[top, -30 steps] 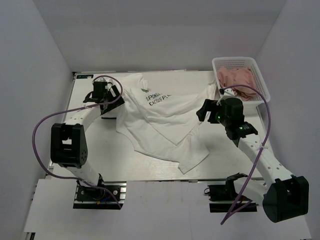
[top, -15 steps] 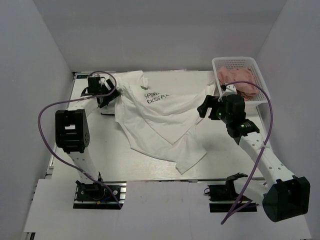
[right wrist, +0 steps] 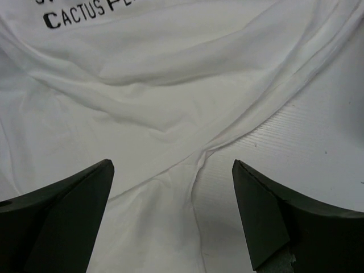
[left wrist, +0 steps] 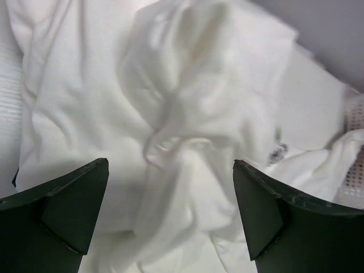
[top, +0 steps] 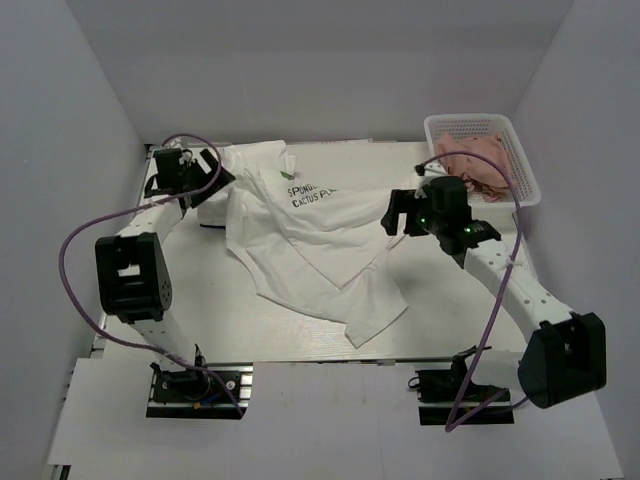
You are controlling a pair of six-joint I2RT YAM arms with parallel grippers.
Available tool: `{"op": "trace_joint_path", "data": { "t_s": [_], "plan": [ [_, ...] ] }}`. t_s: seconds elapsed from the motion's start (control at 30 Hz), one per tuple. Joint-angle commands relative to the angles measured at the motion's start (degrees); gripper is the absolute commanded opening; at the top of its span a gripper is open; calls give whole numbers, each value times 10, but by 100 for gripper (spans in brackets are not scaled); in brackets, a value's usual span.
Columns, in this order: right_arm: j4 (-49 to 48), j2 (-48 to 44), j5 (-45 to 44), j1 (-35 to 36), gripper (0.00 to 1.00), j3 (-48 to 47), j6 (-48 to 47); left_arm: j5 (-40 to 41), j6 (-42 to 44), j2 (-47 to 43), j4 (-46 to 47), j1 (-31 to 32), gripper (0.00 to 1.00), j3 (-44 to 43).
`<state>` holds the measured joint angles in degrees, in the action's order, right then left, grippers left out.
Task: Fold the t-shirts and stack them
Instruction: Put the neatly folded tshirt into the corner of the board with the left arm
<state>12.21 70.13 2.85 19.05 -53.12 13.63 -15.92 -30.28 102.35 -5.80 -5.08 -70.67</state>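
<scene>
A white t-shirt [top: 320, 245] with dark lettering [top: 312, 194] lies rumpled across the table's middle. My left gripper [top: 215, 180] is open and empty over the shirt's bunched far-left part [left wrist: 187, 108]. My right gripper [top: 392, 218] is open and empty over the shirt's right edge, where a fold [right wrist: 199, 156] meets the bare table. The "CACTUS" lettering [right wrist: 74, 16] shows at the top of the right wrist view. A white folded bundle [top: 213, 213] lies partly under the shirt below my left gripper.
A white basket [top: 515, 160] holding pinkish cloth [top: 470, 160] stands at the far right corner, close behind my right arm. Purple cables loop off both arms. Walls enclose the table on the left, back and right.
My left gripper moved toward the far-left corner and the shirt's left part shifted with it. My right gripper moved left, over the shirt's right edge.
</scene>
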Motion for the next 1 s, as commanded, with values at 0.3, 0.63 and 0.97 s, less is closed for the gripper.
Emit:
{"op": "trace_joint_path", "data": {
  "t_s": [0.3,0.63,0.97],
  "plan": [
    [9,296,-26,185,90,-233,-207,117,33,-334,-170,10,100,71],
    [-17,463,-36,240,90,-382,-236,124,33,-387,-210,4,100,63],
    [-10,524,-58,252,90,-342,-220,111,33,-372,-212,-1,100,50]
  ]
}}
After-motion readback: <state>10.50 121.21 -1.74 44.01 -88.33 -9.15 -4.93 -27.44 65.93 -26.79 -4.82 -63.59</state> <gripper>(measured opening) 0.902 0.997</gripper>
